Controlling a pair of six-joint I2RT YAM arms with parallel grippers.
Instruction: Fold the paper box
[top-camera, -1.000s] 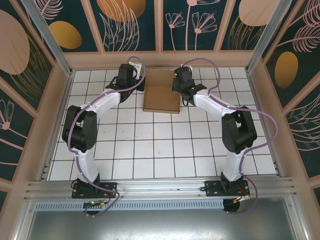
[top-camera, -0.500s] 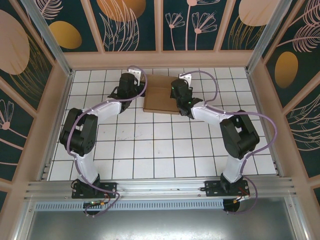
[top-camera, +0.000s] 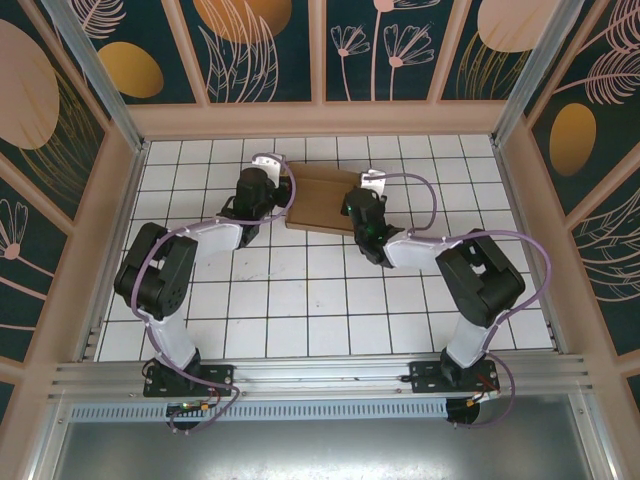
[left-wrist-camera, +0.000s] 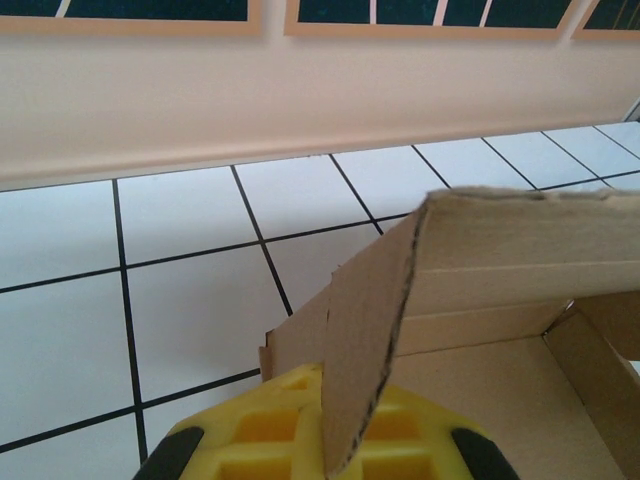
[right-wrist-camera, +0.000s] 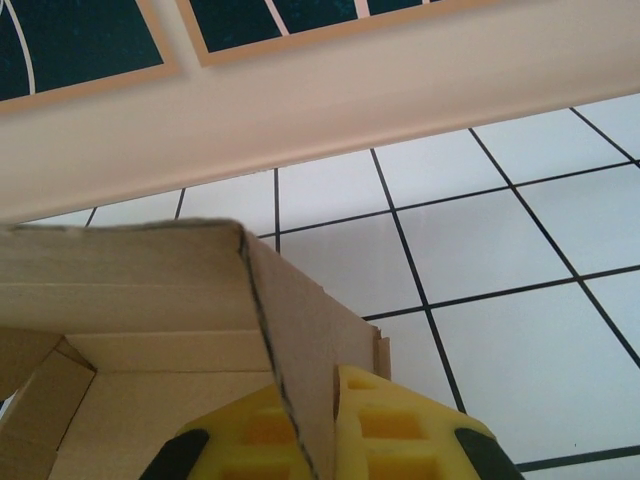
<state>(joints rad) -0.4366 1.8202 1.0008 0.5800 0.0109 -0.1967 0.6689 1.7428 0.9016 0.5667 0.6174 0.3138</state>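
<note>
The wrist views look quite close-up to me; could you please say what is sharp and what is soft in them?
Left wrist: the paper box flap edge is sharp, the yellow left end effector slightly soft at the lens. Right wrist: the same, box crisp, right end effector soft. Top external: even light, no glare.

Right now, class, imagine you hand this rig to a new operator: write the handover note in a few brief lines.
Left gripper: shut on the left flap of the paper box.
Right gripper: shut on its right flap.
The paper box lies on the tiled table near the far wall.
Done: both held flaps raised upright.
Left: probably folding the panels in and closing; not yet closed.
</note>
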